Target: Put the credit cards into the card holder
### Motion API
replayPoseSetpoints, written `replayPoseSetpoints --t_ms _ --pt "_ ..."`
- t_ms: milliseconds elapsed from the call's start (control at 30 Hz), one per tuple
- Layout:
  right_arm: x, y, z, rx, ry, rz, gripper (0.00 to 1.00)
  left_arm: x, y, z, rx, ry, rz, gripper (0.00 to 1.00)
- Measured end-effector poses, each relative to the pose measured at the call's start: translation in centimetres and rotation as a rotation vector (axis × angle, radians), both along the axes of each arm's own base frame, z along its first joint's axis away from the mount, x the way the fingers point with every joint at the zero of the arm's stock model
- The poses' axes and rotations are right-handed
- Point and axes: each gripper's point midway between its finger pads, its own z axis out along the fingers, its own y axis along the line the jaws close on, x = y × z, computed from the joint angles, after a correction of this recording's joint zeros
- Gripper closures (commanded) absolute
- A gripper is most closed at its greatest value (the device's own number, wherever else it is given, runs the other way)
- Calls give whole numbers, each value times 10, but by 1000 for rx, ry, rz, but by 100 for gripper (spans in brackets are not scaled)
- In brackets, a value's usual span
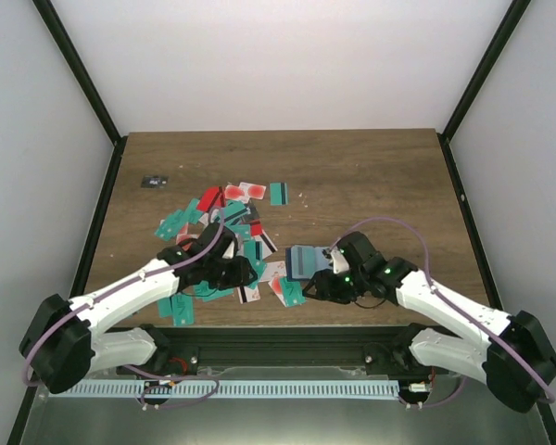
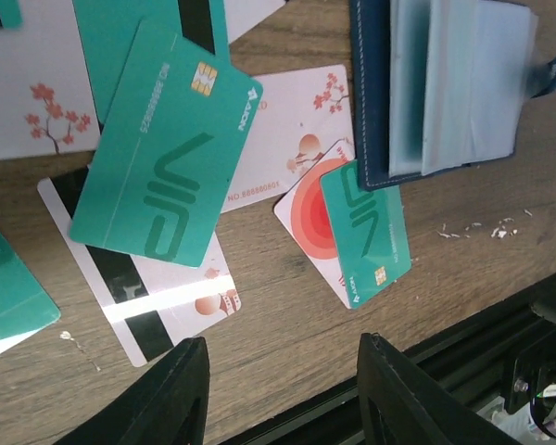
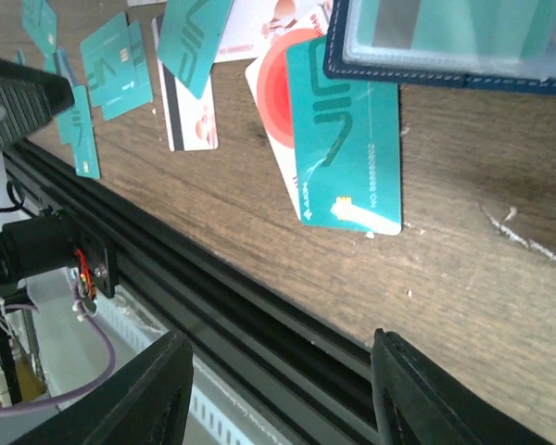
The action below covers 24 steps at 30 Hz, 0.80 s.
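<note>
Far-left corner of table (image 1: 371,176): small black-grey object (image 1: 154,182), well apart from the rest.

Left-centre: credit cards (image 1: 224,221) in a loose scatter running from mid-table to the near edge; mostly teal, some red, some white w/ red blotches, many overlapping.

Left claw (image 2: 283,389): over the near part of the scatter, jaws apart, nothing between them. Ahead of it, wrist view: teal VIP card (image 2: 167,158), chip side up, lying partly on a white card w/ black stripe (image 2: 134,297).

Card holder (image 1: 304,260): just right of centre, close to the near edge, flat on table and folded open, clear sleeves up, clasp tab on its right side. A second teal card (image 3: 347,139) lies over a white card w/ red disc (image 3: 273,93); its far end meets the holder's near edge. Can't tell if it's tucked in.

Right claw (image 3: 283,399): just near-side of the holder, above the table's near edge, jaws apart, empty.
</note>
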Motion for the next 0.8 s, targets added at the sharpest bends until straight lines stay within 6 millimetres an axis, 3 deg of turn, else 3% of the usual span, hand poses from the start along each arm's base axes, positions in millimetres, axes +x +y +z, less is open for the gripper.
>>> replayPoseSetpoints --t_ms 233,400,800 --pt "12 3 -23 -52 -5 3 45 -12 -11 -17 -9 44 19 57" --pt "21 4 -44 -112 14 2 47 -6 -19 -22 -23 42 37 59" --pt "38 19 -66 -116 24 -3 49 -1 -38 -47 -52 82 2 64"
